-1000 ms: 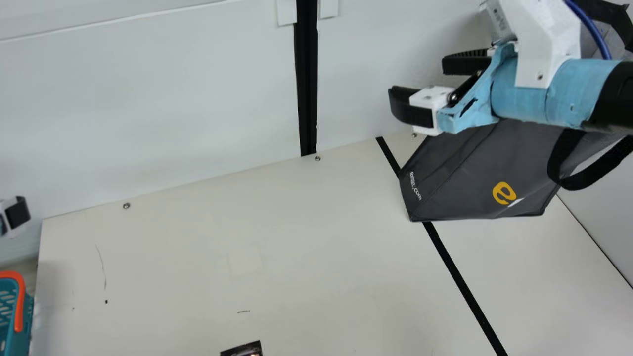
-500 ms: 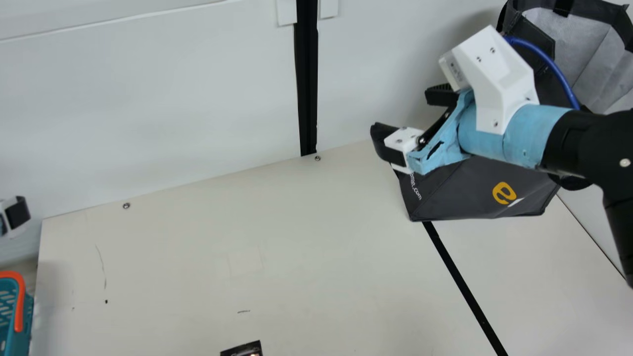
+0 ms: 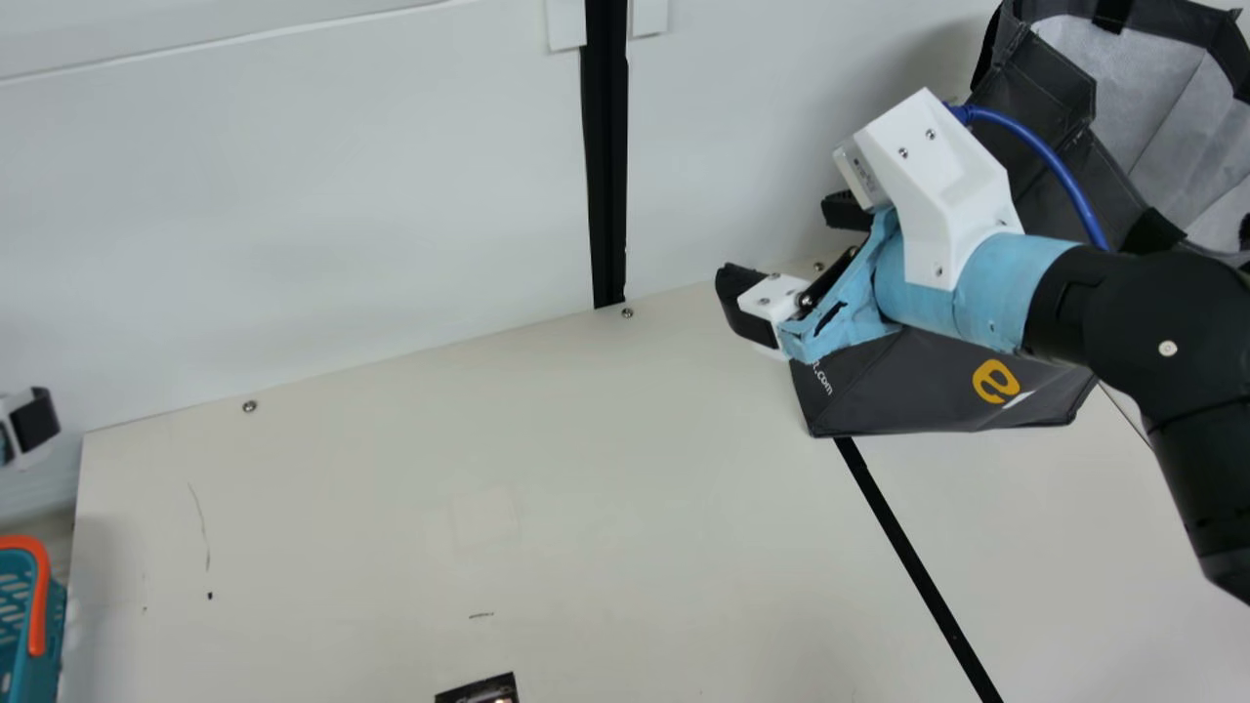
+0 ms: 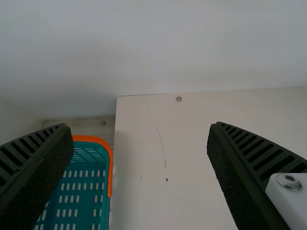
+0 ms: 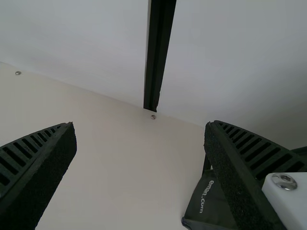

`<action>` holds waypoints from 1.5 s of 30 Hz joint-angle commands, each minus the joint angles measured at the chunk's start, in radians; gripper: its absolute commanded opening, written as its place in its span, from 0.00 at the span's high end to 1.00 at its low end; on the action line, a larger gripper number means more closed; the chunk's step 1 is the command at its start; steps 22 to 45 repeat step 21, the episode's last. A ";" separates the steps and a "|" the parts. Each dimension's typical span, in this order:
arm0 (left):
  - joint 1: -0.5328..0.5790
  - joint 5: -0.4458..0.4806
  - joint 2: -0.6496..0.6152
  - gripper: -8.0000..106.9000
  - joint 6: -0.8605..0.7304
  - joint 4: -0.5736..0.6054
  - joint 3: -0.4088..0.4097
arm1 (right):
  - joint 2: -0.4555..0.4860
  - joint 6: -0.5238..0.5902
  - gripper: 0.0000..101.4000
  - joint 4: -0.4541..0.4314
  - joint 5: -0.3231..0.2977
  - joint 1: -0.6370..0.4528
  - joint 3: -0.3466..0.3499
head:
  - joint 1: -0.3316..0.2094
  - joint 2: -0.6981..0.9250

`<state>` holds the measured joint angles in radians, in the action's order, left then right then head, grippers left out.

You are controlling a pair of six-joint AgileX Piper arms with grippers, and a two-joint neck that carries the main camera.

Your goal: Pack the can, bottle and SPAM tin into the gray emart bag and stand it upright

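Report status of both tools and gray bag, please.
Left tool open, empty. Right tool open, empty. Gray bag on table, partly behind right arm.

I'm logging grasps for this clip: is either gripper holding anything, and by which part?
Nothing is held: the left gripper and right gripper both stand open with nothing between their fingers.

Table (image 3: pixel 391 508) before back wall (image 3: pixel 312 215). Emart bag (image 3: pixel 918 395) on table's right part, near wall. Tape strip (image 3: pixel 904 547) on table, running from bag's base toward near side. Basket (image 3: pixel 24 630) just beyond table's left edge. Partly seen item (image 3: pixel 483 691) nearer than bag, left of strip.
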<state>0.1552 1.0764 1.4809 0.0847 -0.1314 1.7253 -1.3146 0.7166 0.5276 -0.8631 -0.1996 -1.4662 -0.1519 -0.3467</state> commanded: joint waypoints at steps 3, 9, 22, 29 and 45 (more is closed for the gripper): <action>0.000 0.000 0.000 0.15 0.000 0.000 0.000 | 0.000 0.000 0.06 0.000 0.000 0.000 0.000 | -0.023 -0.002; 0.000 0.000 0.000 0.15 0.000 0.000 0.000 | 0.000 0.000 0.06 0.000 0.002 0.000 0.000 | -0.023 -0.002; 0.000 0.000 0.000 0.15 0.000 0.000 0.000 | 0.000 0.000 0.06 0.000 0.002 0.000 0.000 | -0.023 -0.002; 0.000 0.000 0.000 0.15 0.000 0.000 0.000 | 0.000 0.000 0.06 0.000 0.002 0.000 0.000 | -0.023 -0.002; 0.000 0.000 0.000 0.15 0.000 0.000 0.000 | 0.000 0.000 0.06 0.000 0.002 0.000 0.000 | -0.023 -0.002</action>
